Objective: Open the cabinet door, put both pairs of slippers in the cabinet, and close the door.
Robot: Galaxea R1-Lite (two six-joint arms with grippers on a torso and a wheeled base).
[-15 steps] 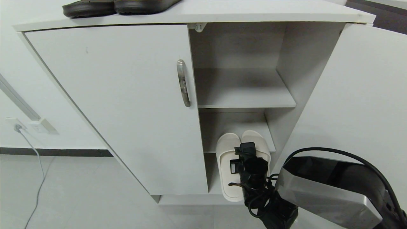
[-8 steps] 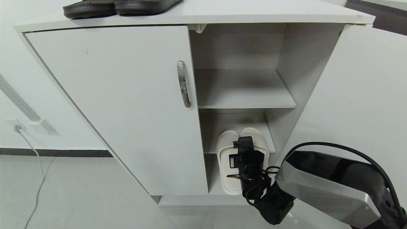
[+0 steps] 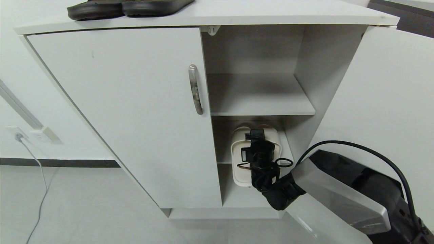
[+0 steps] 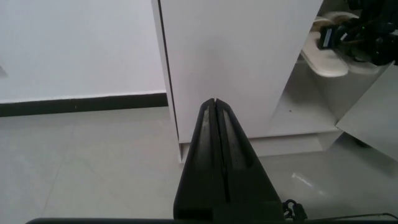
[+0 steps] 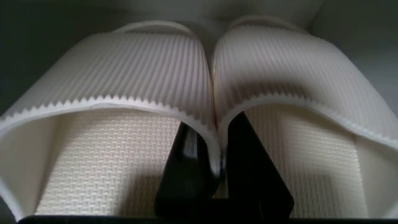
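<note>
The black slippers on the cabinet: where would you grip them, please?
I'd pinch the black slippers by their inner edges from the front: they lie side by side at the front of the cabinet top; the right hand holds the white pair likewise.

The head view is evenly lit by diffuse light from above, and the cabinet door is left almost shadowless. The open compartment is shaded, and the deepest shadow is cast beneath the upper shelf, at 12 o'clock of the white slippers. Straight edges are bowed by lens distortion toward 9 and 3 o'clock. In the left wrist view, faint glare is seen on the floor at 4 o'clock. In the dim right wrist view, the right gripper is reduced to a silhouette.
</note>
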